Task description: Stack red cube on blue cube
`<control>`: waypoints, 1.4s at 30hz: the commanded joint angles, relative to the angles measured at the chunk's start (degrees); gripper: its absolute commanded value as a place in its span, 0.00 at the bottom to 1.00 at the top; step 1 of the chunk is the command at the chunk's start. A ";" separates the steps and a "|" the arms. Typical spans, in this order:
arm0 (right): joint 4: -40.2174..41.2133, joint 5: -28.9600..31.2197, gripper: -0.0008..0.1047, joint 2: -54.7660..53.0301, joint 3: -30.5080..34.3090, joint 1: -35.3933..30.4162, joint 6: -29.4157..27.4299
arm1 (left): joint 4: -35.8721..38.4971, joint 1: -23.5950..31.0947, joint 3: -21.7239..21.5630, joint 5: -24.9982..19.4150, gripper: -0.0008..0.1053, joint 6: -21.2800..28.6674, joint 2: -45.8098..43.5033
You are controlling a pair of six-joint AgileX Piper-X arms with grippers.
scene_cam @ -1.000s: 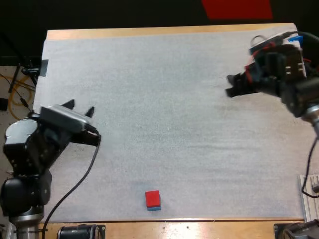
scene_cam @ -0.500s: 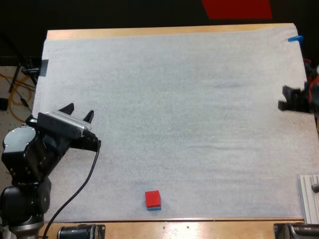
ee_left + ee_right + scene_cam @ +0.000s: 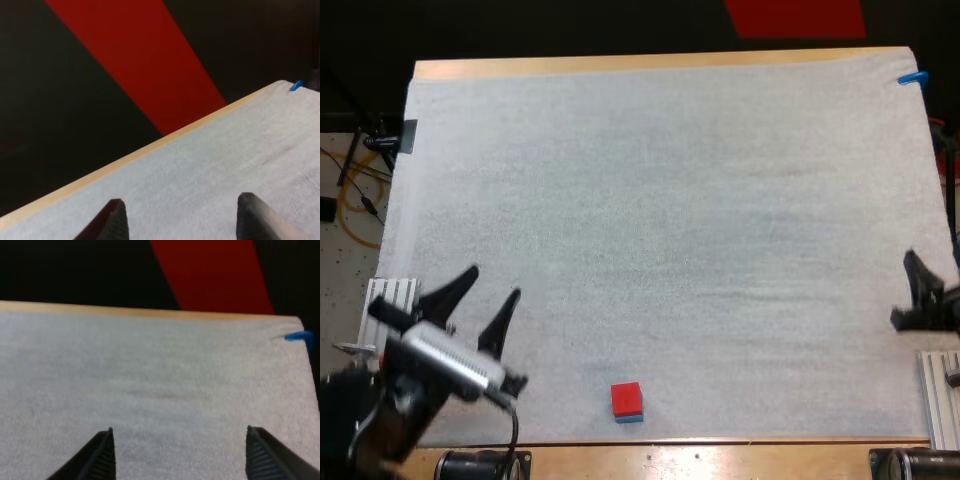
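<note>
The red cube [image 3: 626, 397] rests squarely on top of the blue cube [image 3: 629, 417], near the front edge of the white mat, left of centre. My left gripper [image 3: 483, 299] is open at the front left, well apart from the stack, its two black fingers [image 3: 114, 220] spread over bare mat. At the mat's right edge my right gripper [image 3: 918, 290] stands open too, with its fingers [image 3: 100, 456] wide apart over bare mat and nothing between them.
The wooden table's far edge [image 3: 650, 62] borders the white mat [image 3: 670, 220]. Ribbed metal blocks sit at the front left [image 3: 392, 296] and the front right [image 3: 942, 398] corners. Cables lie off the table's left side [image 3: 355, 190].
Both arms have drawn back toward the front: the left gripper moved down to the front left corner, the right gripper swung from the far right down along the right edge. The stacked cubes stayed put.
</note>
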 commanded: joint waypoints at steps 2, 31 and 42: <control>0.21 0.00 0.53 -4.35 2.13 -0.19 0.83 | 2.42 -0.27 1.32 0.11 0.46 -0.79 -3.18; 6.24 8.46 0.53 -26.65 11.30 -0.19 5.72 | 10.10 0.12 12.52 -4.70 0.46 -3.48 -25.87; 6.95 8.33 0.53 -26.65 13.35 -0.19 5.86 | 9.84 0.12 19.33 -4.70 0.46 -3.69 -25.87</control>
